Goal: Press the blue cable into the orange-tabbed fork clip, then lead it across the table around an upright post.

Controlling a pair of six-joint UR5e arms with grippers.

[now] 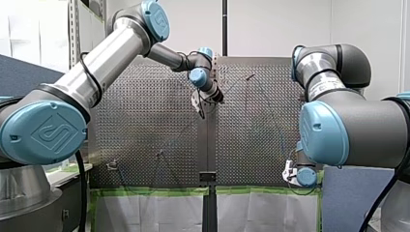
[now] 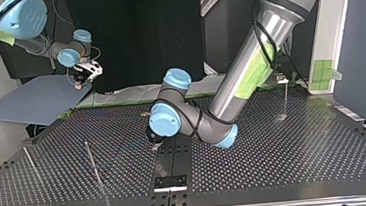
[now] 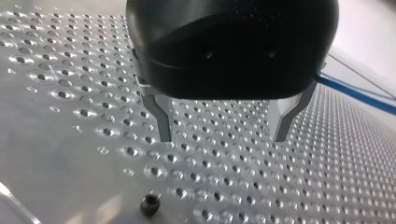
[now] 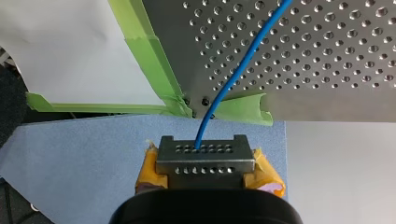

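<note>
The blue cable (image 4: 238,70) runs from the perforated table (image 4: 327,56) over its taped edge into my right gripper (image 4: 205,149), which is shut on it; yellow pads show beside the metal fingers (image 4: 205,163). That gripper hangs off the table's corner, at the top view's far left (image 2: 85,75) and the front view's lower right (image 1: 289,172). My left gripper (image 3: 223,137) hovers open just above the plate near its middle seam (image 2: 153,135), nothing between its metal fingers. The cable (image 3: 355,95) passes beside it and lies faintly across the plate (image 2: 120,153). I cannot make out the orange-tabbed clip.
Thin upright posts stand at the top view's left (image 2: 93,163), far left (image 2: 30,161) and right (image 2: 286,99). A blue-grey board (image 2: 35,101) lies under my right gripper. Green tape (image 4: 154,60) lines the table edge. A small black screw (image 3: 150,204) sits ahead of my left gripper.
</note>
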